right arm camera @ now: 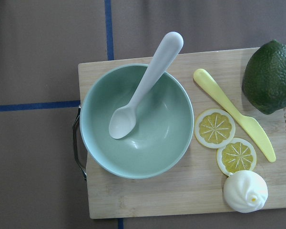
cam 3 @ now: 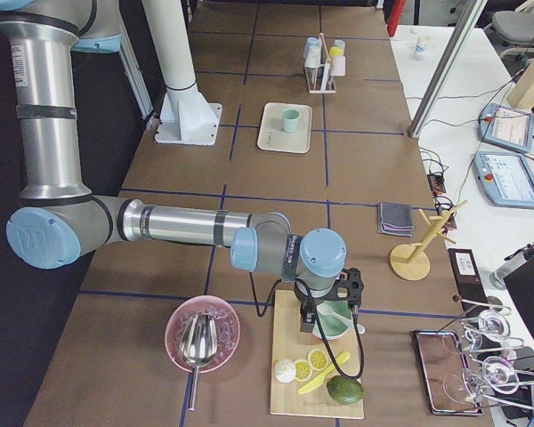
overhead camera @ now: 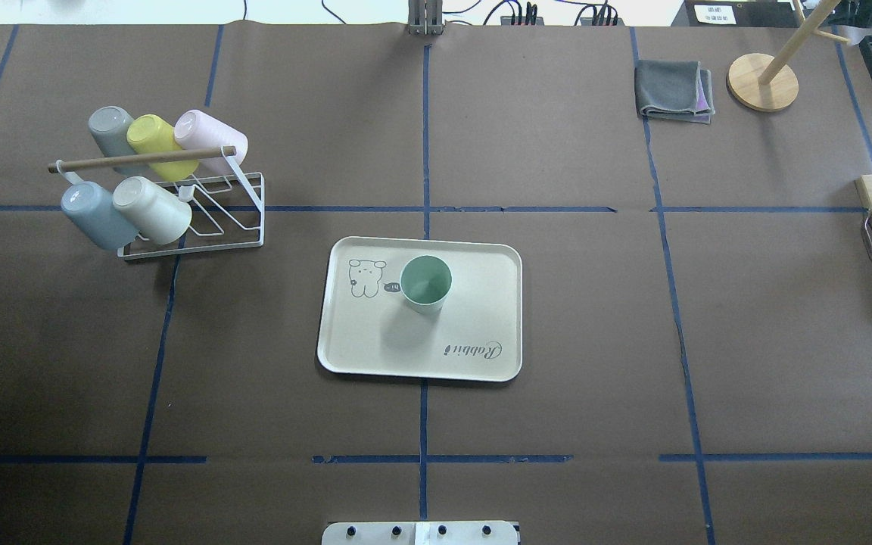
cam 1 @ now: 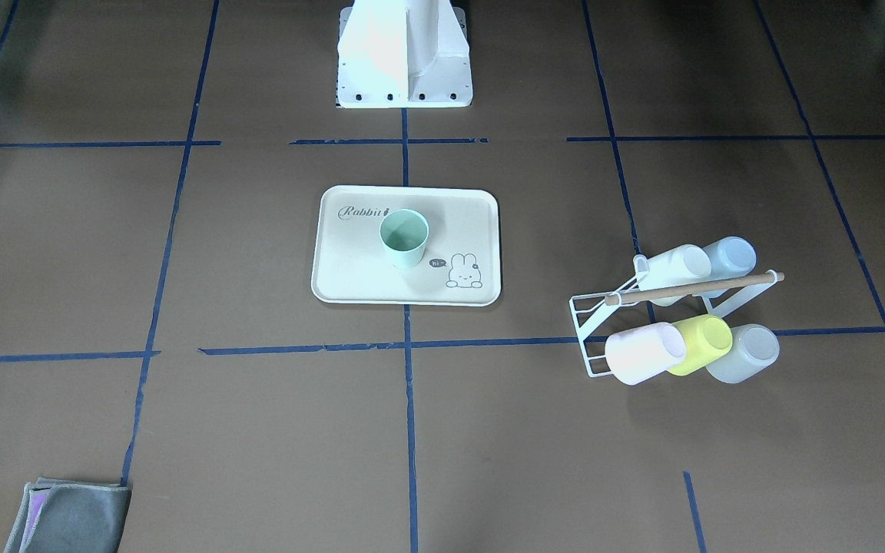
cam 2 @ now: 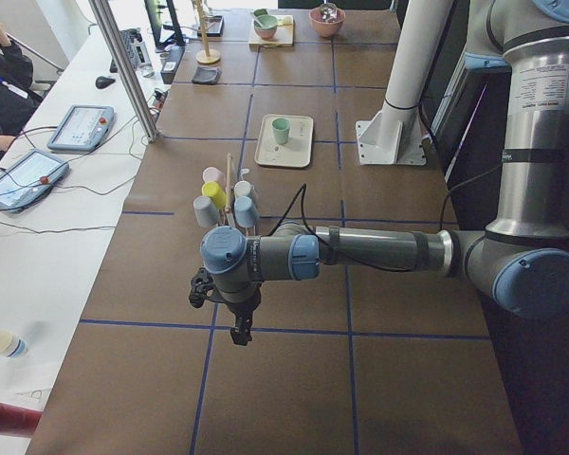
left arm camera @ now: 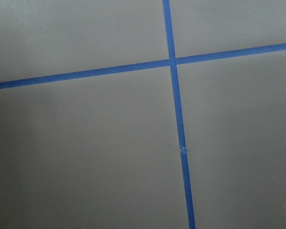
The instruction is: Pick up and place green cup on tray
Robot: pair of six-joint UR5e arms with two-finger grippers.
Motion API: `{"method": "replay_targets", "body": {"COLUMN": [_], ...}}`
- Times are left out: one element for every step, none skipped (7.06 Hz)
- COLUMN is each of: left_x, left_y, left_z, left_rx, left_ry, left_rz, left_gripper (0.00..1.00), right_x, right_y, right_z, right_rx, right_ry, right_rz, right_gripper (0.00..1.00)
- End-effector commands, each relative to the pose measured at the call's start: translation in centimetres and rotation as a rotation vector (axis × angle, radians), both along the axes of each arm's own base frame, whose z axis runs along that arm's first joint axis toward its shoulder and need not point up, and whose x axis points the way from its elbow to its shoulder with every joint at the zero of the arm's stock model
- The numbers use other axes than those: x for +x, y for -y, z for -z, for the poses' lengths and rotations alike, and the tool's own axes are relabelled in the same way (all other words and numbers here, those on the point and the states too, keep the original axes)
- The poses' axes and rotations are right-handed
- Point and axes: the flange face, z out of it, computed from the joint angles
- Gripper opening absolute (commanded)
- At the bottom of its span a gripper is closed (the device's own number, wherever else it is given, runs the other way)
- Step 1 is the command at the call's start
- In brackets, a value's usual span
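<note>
The pale mint-green cup (cam 1: 404,238) stands upright on the cream tray (cam 1: 350,269) with the "Rabbit" script, at the middle of the table. Both also show in the overhead view: the cup (overhead camera: 426,284) sits near the middle of the tray (overhead camera: 474,325). My left gripper (cam 2: 239,332) shows only in the exterior left view, far from the tray over bare table; it is open. My right gripper (cam 3: 327,313) shows only in the exterior right view, over a green bowl (right arm camera: 136,121) on a wooden board; it is open.
A white wire rack (overhead camera: 201,227) with several cups lying on it, among them a yellow-green one (overhead camera: 154,144), stands at the overhead view's left. A grey cloth (overhead camera: 674,89) and a wooden stand (overhead camera: 763,82) are at the back right. The board (right arm camera: 190,191) holds a spoon, lemon slices and an avocado (right arm camera: 269,76).
</note>
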Motion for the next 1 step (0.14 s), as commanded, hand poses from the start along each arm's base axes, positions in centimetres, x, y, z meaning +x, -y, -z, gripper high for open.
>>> {"method": "replay_targets", "body": {"left_x": [0.00], "left_y": [0.00], "left_z": [0.01], "left_rx": [0.000], "left_ry": [0.000], "left_rz": [0.000], "left_gripper": [1.00], "right_x": [0.01], "right_y": [0.13], "right_z": [0.13], "right_rx": [0.003], "right_ry": [0.000], "right_rz": [0.000], "right_gripper": [1.00]}}
